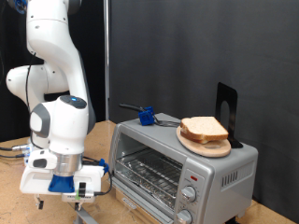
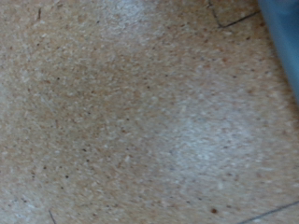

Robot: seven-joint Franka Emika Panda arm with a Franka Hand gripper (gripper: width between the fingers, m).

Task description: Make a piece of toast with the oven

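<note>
The oven [image 1: 210, 173] is a silver toaster oven at the exterior view's right. Its wire rack [image 1: 151, 173] shows at the glass front, and two round knobs [image 1: 190, 196] sit at its right end. On top of it lies a round wooden board [image 1: 192, 143] with a stack of pale bread slices [image 1: 205, 129]. No single slice lies apart from the stack. My gripper [image 1: 79, 191] hangs low over the table, left of the oven front, with nothing seen in it. The wrist view shows only the speckled tabletop [image 2: 131, 121], with no fingers in it.
A blue object with a dark handle [image 1: 145, 116] lies on the oven's top at its left. A black bracket [image 1: 227, 107] stands behind the bread. A blue-grey edge [image 2: 283, 37] cuts one corner of the wrist view.
</note>
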